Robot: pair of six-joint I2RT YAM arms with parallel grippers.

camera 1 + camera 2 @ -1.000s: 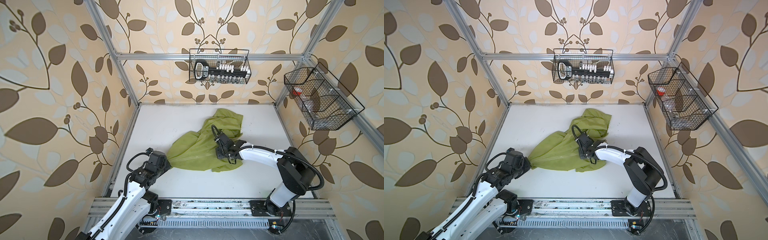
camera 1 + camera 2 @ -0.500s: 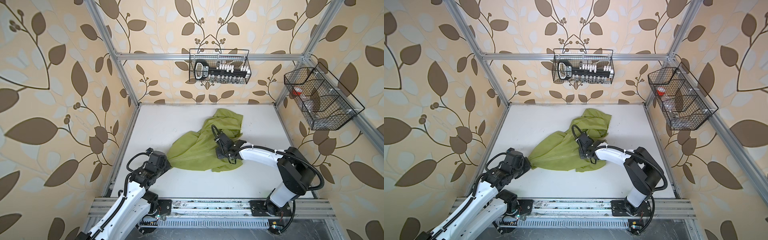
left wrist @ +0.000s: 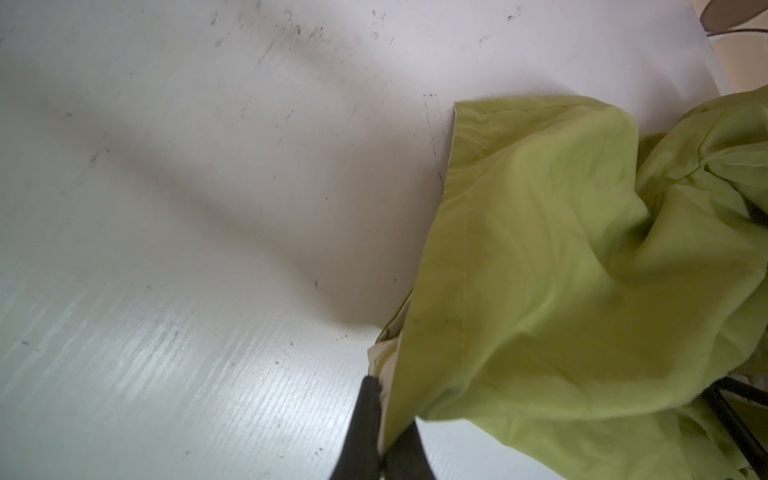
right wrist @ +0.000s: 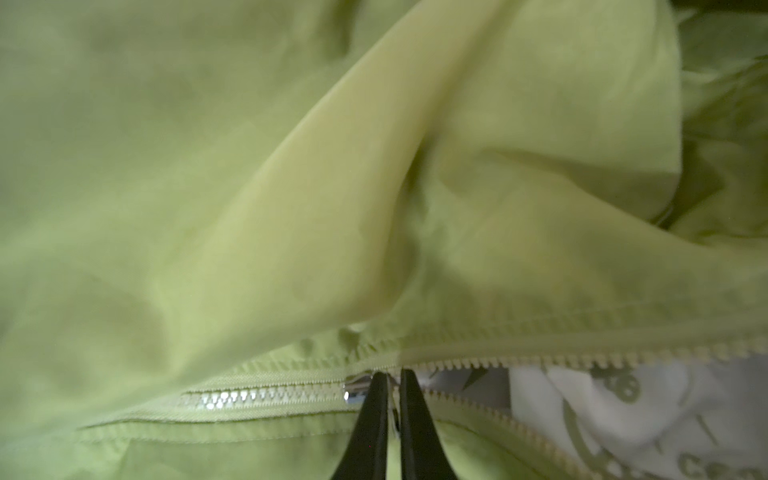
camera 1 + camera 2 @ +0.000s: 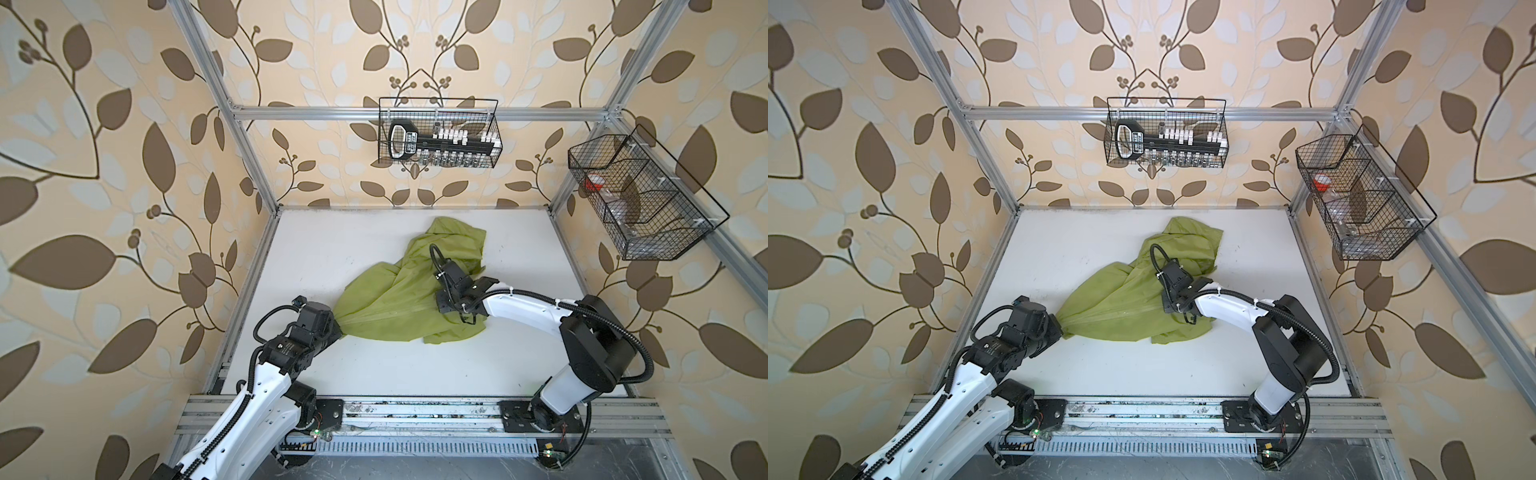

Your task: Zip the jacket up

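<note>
The lime-green jacket (image 5: 390,299) (image 5: 1113,307) lies crumpled in the middle of the white table (image 5: 324,257). My left gripper (image 5: 337,326) (image 3: 386,415) is shut on the jacket's hem corner (image 3: 395,374) at its near left end. My right gripper (image 5: 441,306) (image 4: 390,374) sits on the front zipper, its jaws pinched on the small metal zipper pull (image 4: 357,388). On one side of the pull the zipper teeth (image 4: 270,397) are joined. On the other side they part over the white printed lining (image 4: 582,407).
A wire basket (image 5: 438,137) with tools hangs on the back wall. Another wire basket (image 5: 640,199) hangs on the right wall. Aluminium frame posts border the table, and a metal rail (image 5: 415,415) runs along its front edge.
Both arms stay almost where they were. The jacket has not visibly shifted.
</note>
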